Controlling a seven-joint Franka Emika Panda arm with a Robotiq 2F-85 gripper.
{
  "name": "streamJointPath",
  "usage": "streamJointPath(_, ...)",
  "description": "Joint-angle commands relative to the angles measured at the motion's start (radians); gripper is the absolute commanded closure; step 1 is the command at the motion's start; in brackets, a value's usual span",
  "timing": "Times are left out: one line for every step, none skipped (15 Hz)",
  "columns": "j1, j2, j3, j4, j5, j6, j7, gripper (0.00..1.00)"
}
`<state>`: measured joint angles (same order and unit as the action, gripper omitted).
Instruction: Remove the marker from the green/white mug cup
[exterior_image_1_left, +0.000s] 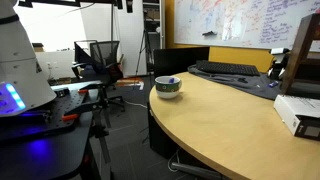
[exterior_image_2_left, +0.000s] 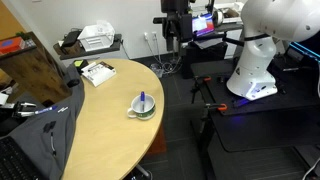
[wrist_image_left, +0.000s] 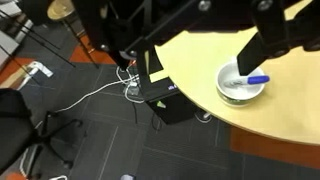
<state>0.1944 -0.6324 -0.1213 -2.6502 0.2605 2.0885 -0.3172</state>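
Observation:
The green/white mug cup (exterior_image_1_left: 168, 87) stands near the rounded edge of the wooden table (exterior_image_1_left: 230, 135). It shows in both exterior views (exterior_image_2_left: 143, 107) and in the wrist view (wrist_image_left: 238, 88). The blue marker (wrist_image_left: 256, 79) lies inside it, leaning on the rim, and also shows in both exterior views (exterior_image_1_left: 173, 80) (exterior_image_2_left: 141, 98). My gripper (wrist_image_left: 185, 60) hangs high above the table edge, open and empty. Its dark fingers (wrist_image_left: 262, 45) come in from the top of the wrist view, one just above the cup. The gripper is in view in the second exterior view.
A keyboard (exterior_image_1_left: 225, 69) and a white box (exterior_image_1_left: 297, 113) lie further back on the table. A booklet (exterior_image_2_left: 98, 72) lies near the far edge. An office chair (exterior_image_1_left: 97, 55), a tripod (exterior_image_2_left: 205, 100) and floor cables (wrist_image_left: 100, 90) surround the table. The robot base (exterior_image_2_left: 250, 65) stands beside it.

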Motion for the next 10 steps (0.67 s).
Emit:
streamJointPath(-0.021, 0.002, 0.018, 0.003, 0.012, -0.006, -0.010, 0.00)
streamJointPath(-0.021, 0.002, 0.018, 0.003, 0.012, -0.006, -0.010, 0.00)
streamJointPath(-0.021, 0.002, 0.018, 0.003, 0.012, -0.006, -0.010, 0.00)
streamJointPath(-0.021, 0.002, 0.018, 0.003, 0.012, -0.006, -0.010, 0.00)
streamJointPath(-0.021, 0.002, 0.018, 0.003, 0.012, -0.006, -0.010, 0.00)
streamJointPath(-0.021, 0.002, 0.018, 0.003, 0.012, -0.006, -0.010, 0.00)
streamJointPath(-0.021, 0.002, 0.018, 0.003, 0.012, -0.006, -0.010, 0.00)
streamJointPath(-0.021, 0.002, 0.018, 0.003, 0.012, -0.006, -0.010, 0.00)
streamJointPath(-0.031, 0.011, 0.036, 0.007, -0.014, 0.002, 0.009, 0.00)
streamJointPath(-0.039, 0.019, 0.061, 0.010, -0.062, 0.009, 0.004, 0.00)
